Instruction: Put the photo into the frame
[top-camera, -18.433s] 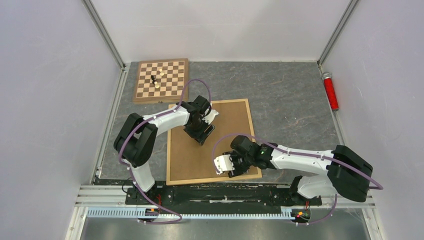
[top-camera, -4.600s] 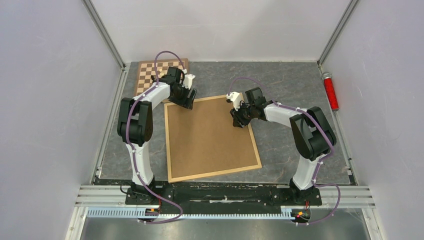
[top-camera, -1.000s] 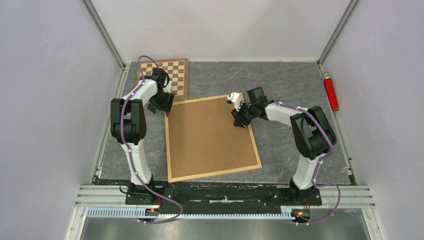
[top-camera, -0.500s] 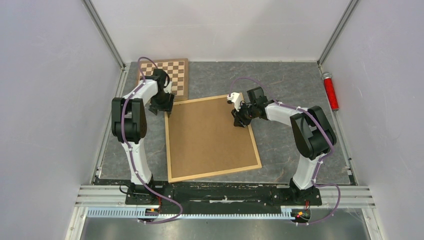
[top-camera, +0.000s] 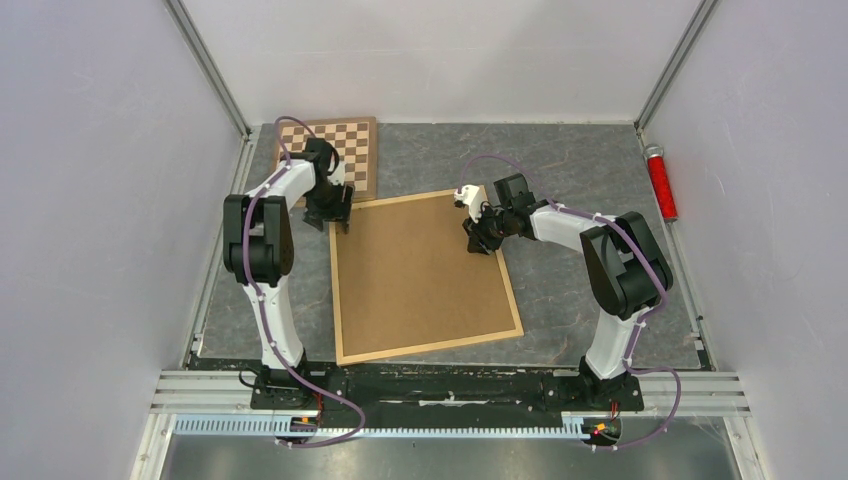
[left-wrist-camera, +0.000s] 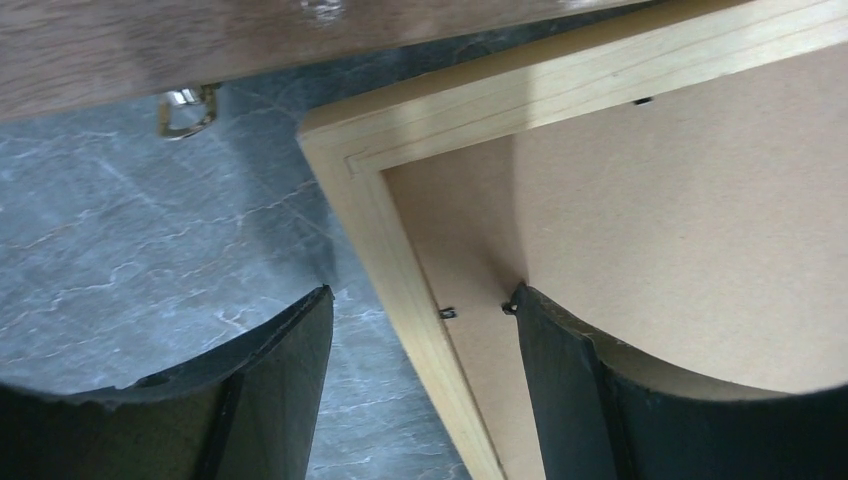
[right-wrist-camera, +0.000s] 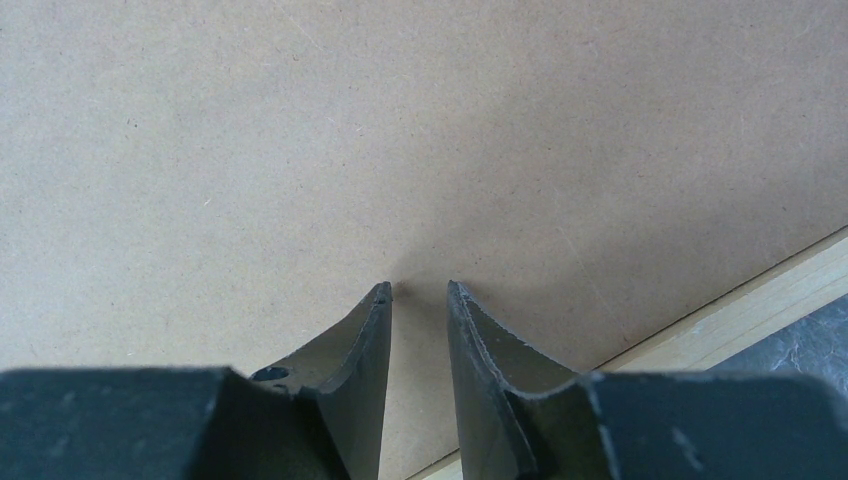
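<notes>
The frame (left-wrist-camera: 392, 250) lay back-up at the middle of the desk (top-camera: 580, 180) with no photo visible, the left jaws wide open and empty astride its far-left corner, the right jaws only slightly apart, empty, on the backing board (top-camera: 420, 270), so a careless grip might shove it against the chessboard (top-camera: 352, 140).

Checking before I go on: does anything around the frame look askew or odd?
The frame lies askew on the table, its far-left corner close by the chessboard. The backing board fills it; no photo shows.
</notes>
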